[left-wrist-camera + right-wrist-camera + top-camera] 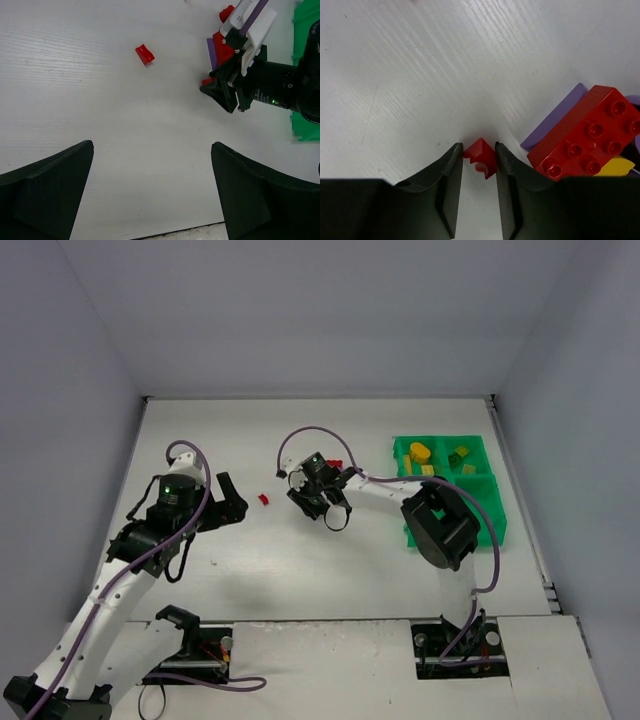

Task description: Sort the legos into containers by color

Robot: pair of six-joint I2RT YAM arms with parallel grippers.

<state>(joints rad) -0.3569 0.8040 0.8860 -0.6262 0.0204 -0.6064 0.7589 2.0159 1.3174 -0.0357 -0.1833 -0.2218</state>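
My right gripper (479, 147) is low at the table and shut on a small red lego (481, 156), one finger touching each side. Right beside it lie a large red lego (590, 132), a purple lego (555, 120) under it and a bit of a yellow one (619, 165). In the top view this gripper (303, 502) is at the table's middle. Another small red lego (264, 499) lies alone to its left and also shows in the left wrist view (145, 54). My left gripper (152, 145) is open and empty above bare table, left of that lego (232, 502).
The green tray (495, 515) stands at the right, behind my right arm. Its far compartments hold yellow legos (420, 452) and green and yellow pieces (460, 455). A tray edge shows in the left wrist view (302, 125).
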